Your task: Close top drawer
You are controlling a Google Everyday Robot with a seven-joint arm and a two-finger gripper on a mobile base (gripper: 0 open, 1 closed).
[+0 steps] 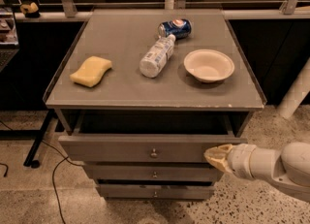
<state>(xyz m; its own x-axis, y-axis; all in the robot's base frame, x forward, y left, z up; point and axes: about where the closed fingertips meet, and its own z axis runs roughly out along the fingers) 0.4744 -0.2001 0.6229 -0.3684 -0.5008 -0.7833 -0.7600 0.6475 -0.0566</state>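
The top drawer [121,149] is the widest grey drawer, with a small round metal knob [154,153] at the centre of its flat front. It stands pulled out a little from under the grey table top [126,87], with a dark gap showing behind its front. My gripper [215,155], with tan fingertips on a white arm coming in from the lower right, is against the right end of the drawer front.
On the table top lie a yellow sponge [91,71], a plastic bottle on its side [157,56], a blue can [175,28] and a white bowl [209,65]. Two narrower drawer fronts [154,173] sit below. A black cable [53,169] runs over the floor at left.
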